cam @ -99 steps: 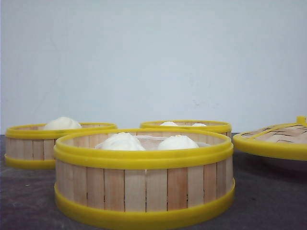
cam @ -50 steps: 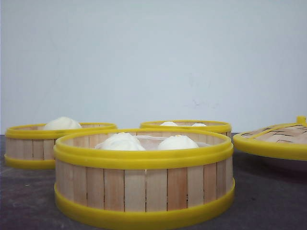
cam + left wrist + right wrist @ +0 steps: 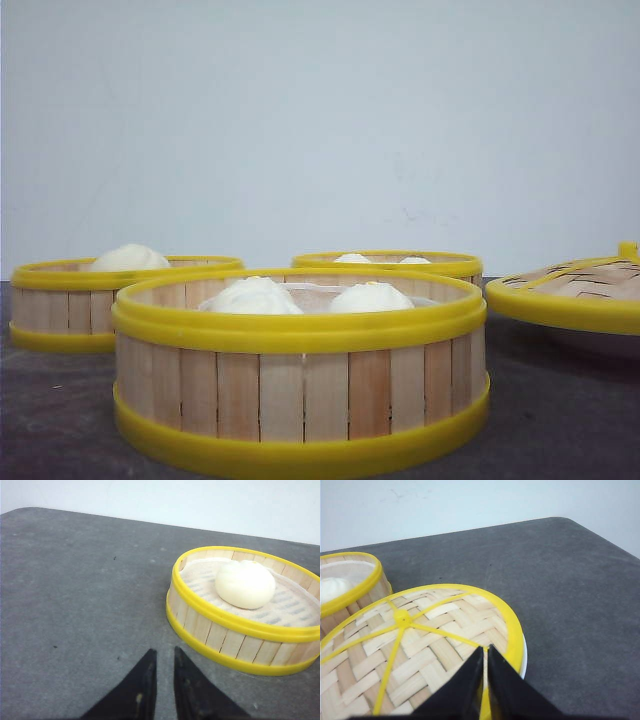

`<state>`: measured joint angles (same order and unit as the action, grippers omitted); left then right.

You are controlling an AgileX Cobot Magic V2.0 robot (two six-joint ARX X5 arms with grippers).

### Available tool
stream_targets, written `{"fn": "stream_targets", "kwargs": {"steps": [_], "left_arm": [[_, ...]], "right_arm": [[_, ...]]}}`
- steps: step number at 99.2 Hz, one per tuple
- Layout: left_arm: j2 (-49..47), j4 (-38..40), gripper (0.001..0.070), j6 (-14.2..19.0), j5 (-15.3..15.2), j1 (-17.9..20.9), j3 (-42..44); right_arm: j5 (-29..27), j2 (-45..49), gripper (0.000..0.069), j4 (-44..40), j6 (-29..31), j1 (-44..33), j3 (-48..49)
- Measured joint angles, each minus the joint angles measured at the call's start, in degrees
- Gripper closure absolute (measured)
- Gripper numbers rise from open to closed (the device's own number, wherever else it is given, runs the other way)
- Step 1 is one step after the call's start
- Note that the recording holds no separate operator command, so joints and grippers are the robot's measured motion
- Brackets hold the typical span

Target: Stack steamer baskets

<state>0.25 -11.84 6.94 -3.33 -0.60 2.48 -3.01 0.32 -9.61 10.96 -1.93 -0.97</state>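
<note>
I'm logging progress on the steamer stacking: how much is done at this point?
Nothing is stacked yet. The near basket, left basket and far basket each sit apart on the table, buns inside. The lid rests off to the right. In hand: nothing; the left claw hangs nearly closed beside the left basket, the right claw over the lid. All stacking remains.

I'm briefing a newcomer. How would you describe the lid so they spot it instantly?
On the dark grey table, look right of the three steamer baskets. The lid rests on a white plate. Unlike the slatted baskets, it is flat with a woven top.
</note>
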Motion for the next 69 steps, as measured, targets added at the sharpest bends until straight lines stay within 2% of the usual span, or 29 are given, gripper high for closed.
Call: {"fn": "stream_targets", "kwargs": {"steps": [55,61,69], "left_arm": [[0.0,0.13,0.0674,0.09,0.15,0.0,-0.02],[0.0,0.63,0.0674,0.83,0.24,0.0,-0.13],[0.0,1.49,0.0674,3.54,0.24,0.0,-0.22]], "right_arm": [[0.83,0.0,0.0681,0.0,-0.57,0.0,0.0],[2.36,0.0,0.0681,0.0,0.02,0.0,0.0],[4.66,0.0,0.0681,0.15,1.7,0.0,0.0]]}}
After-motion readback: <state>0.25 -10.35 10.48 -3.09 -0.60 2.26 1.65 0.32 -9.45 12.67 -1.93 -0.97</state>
